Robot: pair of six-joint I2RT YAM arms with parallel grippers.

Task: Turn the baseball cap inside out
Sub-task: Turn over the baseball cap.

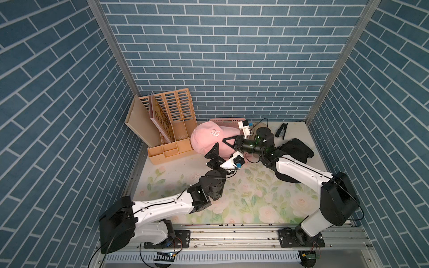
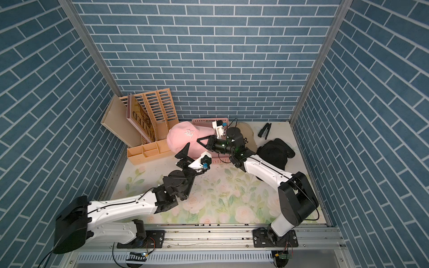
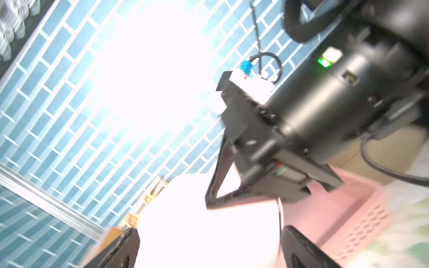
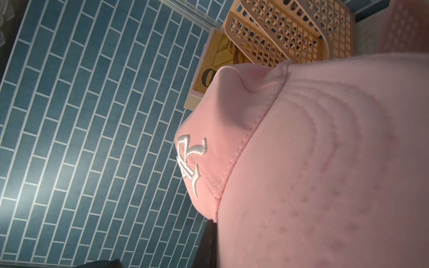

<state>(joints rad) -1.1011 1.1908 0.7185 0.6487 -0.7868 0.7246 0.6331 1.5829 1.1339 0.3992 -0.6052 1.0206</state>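
Note:
The pink baseball cap [image 1: 207,139] [image 2: 183,138] with a white embroidered logo is held up off the table, crown right side out. My right gripper [image 1: 224,140] [image 2: 199,140] is shut on the cap's edge where brim meets crown. In the right wrist view the cap [image 4: 313,162] fills the right half of the frame beside one dark finger [image 4: 210,243]. My left gripper [image 1: 218,153] [image 2: 189,153] is open just under the cap's near side. Its fingers [image 3: 125,250] stand wide apart on either side of the washed-out cap [image 3: 209,232].
A peach file organiser [image 1: 171,130] holding a book stands at the back left, right next to the cap. A pink basket [image 2: 209,160] lies under the cap. A tan cap [image 2: 243,130], a black cap [image 1: 297,148] and a black stapler [image 1: 281,130] lie at the back right.

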